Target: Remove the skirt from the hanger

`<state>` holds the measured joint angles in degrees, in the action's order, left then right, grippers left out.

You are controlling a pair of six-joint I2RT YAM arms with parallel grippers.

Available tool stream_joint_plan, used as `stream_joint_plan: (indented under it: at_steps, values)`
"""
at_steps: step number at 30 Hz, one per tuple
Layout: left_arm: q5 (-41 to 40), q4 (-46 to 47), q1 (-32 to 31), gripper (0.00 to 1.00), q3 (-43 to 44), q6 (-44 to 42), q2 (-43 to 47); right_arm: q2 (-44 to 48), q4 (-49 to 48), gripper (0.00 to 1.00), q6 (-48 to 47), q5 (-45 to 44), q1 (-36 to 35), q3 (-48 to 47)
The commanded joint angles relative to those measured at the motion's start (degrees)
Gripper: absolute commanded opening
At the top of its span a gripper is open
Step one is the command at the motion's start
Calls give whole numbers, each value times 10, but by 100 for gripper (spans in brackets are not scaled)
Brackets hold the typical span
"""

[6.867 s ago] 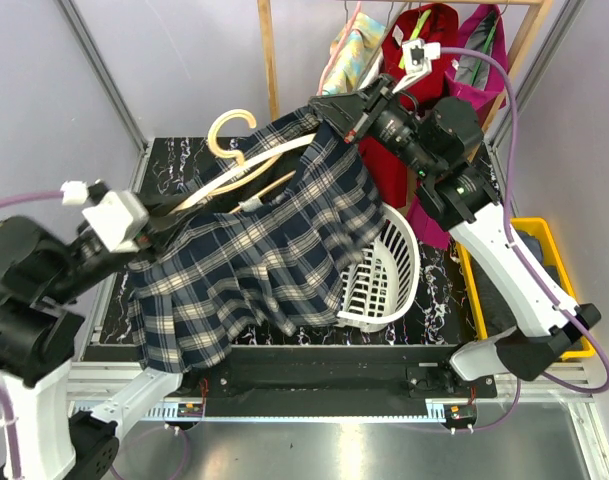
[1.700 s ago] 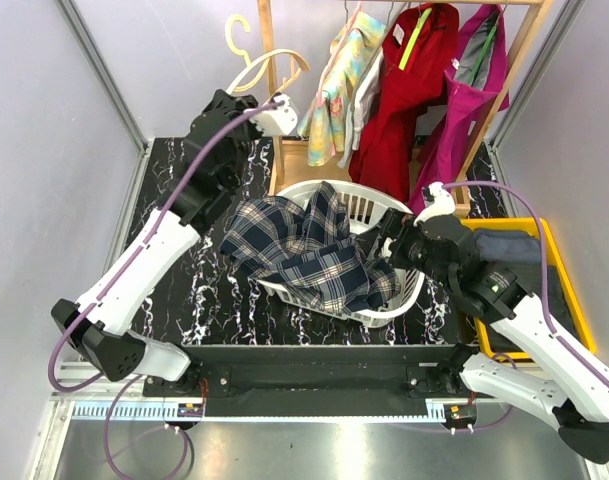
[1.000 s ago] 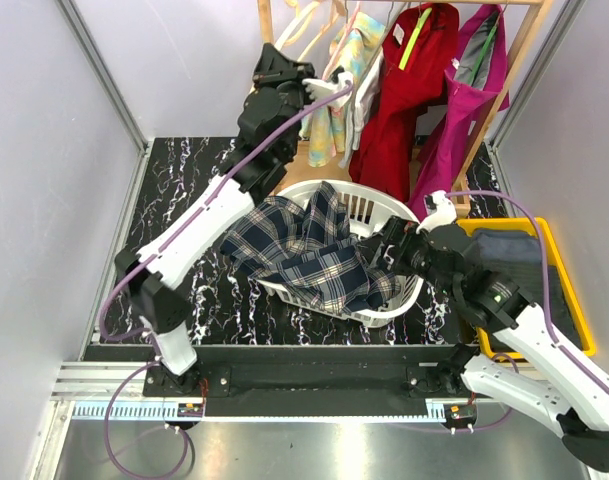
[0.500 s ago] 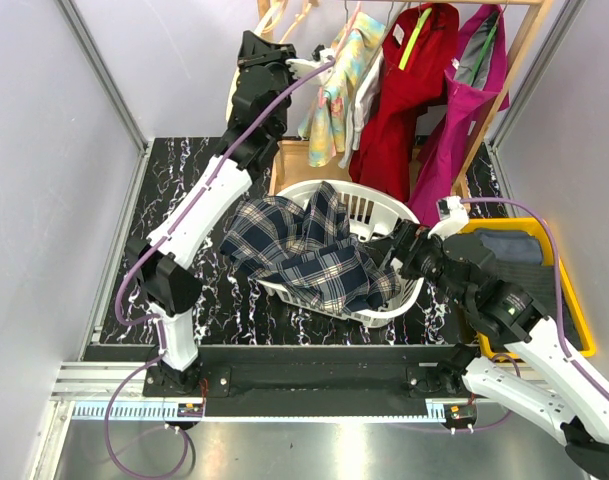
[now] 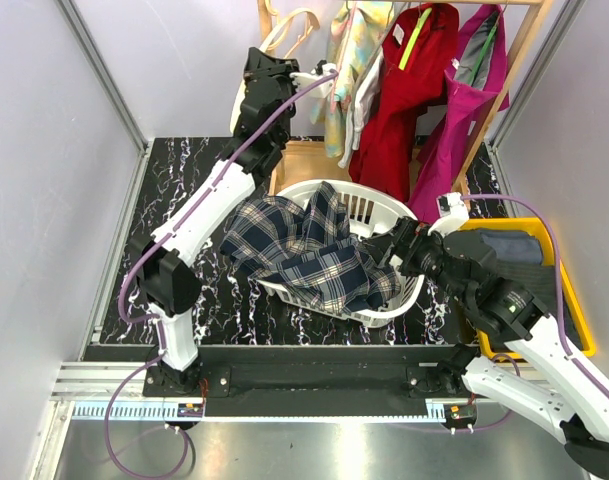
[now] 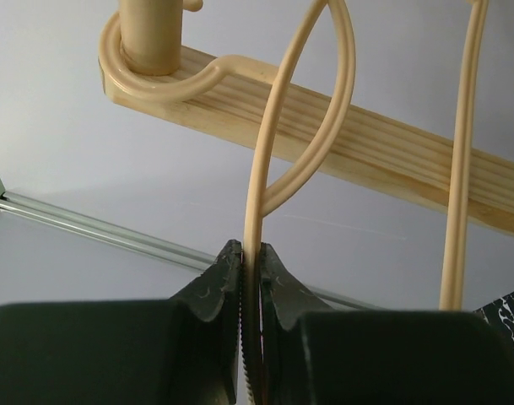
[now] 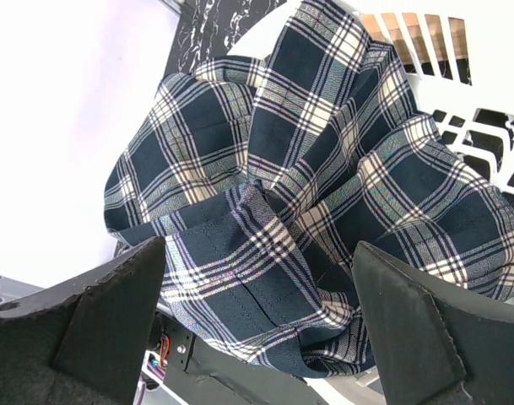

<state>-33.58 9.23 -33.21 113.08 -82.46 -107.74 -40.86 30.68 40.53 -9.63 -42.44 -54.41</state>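
The navy plaid skirt (image 5: 304,250) lies crumpled in the white laundry basket (image 5: 384,212), spilling over its left rim; the right wrist view shows the skirt (image 7: 324,194) below the fingers. The cream plastic hanger (image 5: 289,25) is bare, high at the wooden rail. My left gripper (image 6: 252,253) is shut on the hanger (image 6: 278,135), whose hook wraps the rail's round peg (image 6: 153,34). My right gripper (image 5: 389,250) hovers open at the basket's right side, above the skirt (image 7: 257,278), holding nothing.
A wooden clothes rack (image 5: 267,60) at the back carries a floral garment (image 5: 344,70), a red one (image 5: 399,90) and a magenta one (image 5: 464,100). A yellow bin (image 5: 544,270) with dark cloth sits at the right. Grey walls enclose the black marble table (image 5: 184,190).
My left arm has carried the bare hanger up from the left to the rail and hooked it there. The skirt has been put in the basket; my right gripper came down and opened.
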Motion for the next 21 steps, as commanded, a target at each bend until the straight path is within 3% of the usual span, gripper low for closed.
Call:
stream_joint_plan:
  at_steps: [1,3,4,5,12,21]
  values:
    - [-18,25,2,5,-12,10,27,11,-20,98,-10,-18,-3,-21]
    - [-25,15,1,54,-22,18,39,12,-19,98,-10,-19,-2,-19]
    - [-30,15,0,71,-39,20,45,10,-20,98,-10,-19,-3,-19]
    - [-33,17,0,99,-50,22,60,10,-20,98,-11,-19,-2,-19]
    - [-40,20,-29,99,-172,63,182,-11,-23,100,-20,-18,-2,-25]
    - [-53,-44,-113,99,-125,145,284,-19,-25,100,-14,-21,-2,-15]
